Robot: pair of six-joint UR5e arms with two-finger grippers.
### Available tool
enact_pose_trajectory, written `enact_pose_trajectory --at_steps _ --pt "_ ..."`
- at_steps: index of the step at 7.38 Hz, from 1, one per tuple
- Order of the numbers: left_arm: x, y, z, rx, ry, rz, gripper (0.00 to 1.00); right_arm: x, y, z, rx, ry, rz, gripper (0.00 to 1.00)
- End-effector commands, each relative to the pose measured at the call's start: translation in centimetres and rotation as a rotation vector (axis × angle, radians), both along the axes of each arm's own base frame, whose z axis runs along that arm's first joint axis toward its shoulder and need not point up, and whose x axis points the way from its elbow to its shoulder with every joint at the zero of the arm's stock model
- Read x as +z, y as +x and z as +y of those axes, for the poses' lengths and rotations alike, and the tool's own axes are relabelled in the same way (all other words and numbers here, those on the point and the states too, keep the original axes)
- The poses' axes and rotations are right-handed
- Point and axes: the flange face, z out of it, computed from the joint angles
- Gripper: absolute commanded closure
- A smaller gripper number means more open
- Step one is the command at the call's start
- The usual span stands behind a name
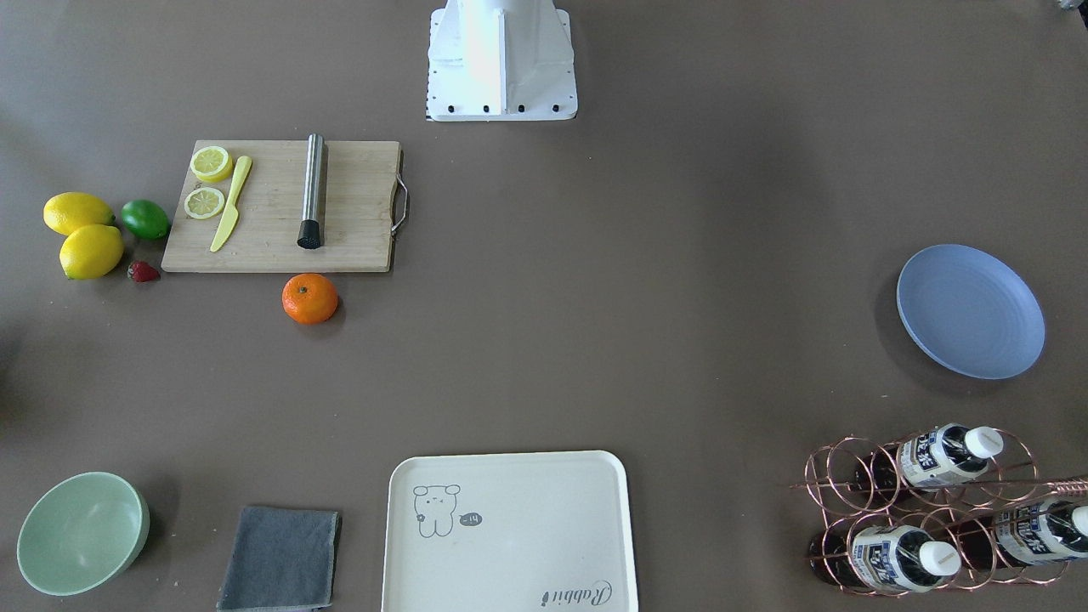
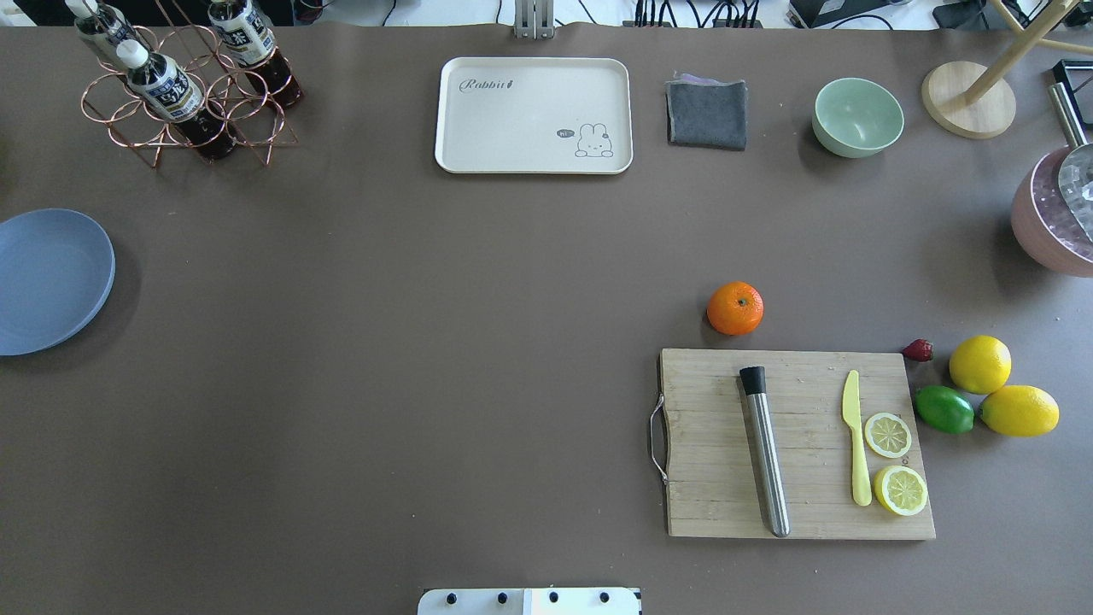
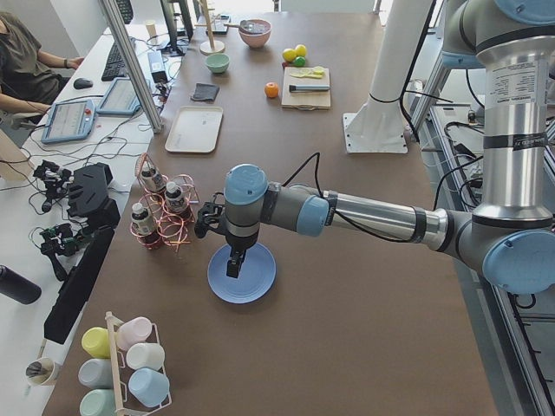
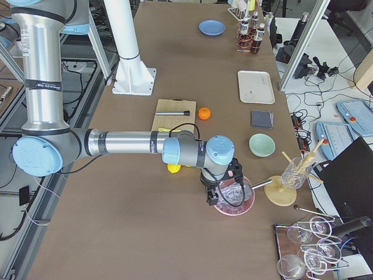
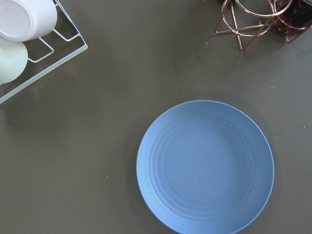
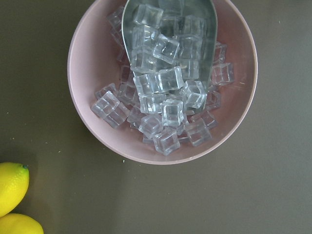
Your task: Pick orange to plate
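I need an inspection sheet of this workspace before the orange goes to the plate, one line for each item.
Surface: brown table, no spill seen.
Job's things: orange on the table beside the cutting board; plate at the opposite end, nothing on it.
Clutter: lemons, lime, strawberry, tray, cloth, green bowl, racked bottles, ice bowl.
Grippers: left gripper above the plate, right gripper above the ice bowl; cannot tell whether their jaws are open.
Cables: a black cable runs along each arm.
Surroundings: a seated operator at a desk beside the table.
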Motion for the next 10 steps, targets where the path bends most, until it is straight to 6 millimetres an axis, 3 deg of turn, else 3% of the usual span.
enact_pose_trajectory --at_steps 1,4,7,10 --pt "-0.4 -0.6 1.0 0.021 0.036 -0.005 0.02 0.1 0.0 0.1 0.001 -0.002 0.0 0.0" --pt "1.7 -0.6 3.4 -0.005 0.015 0.001 0.02 0.6 0.0 0.2 -0.001 -0.012 -0.001 0.0" --pt "1.8 -0.1 4.0 0.014 -0.027 0.076 0.03 -0.1 -0.1 0.0 0.0 0.001 -0.006 0.0" --pt "2.4 0.1 4.3 0.016 -0.067 0.076 0.03 0.5 -0.1 0.2 -0.007 -0.006 -0.003 0.0"
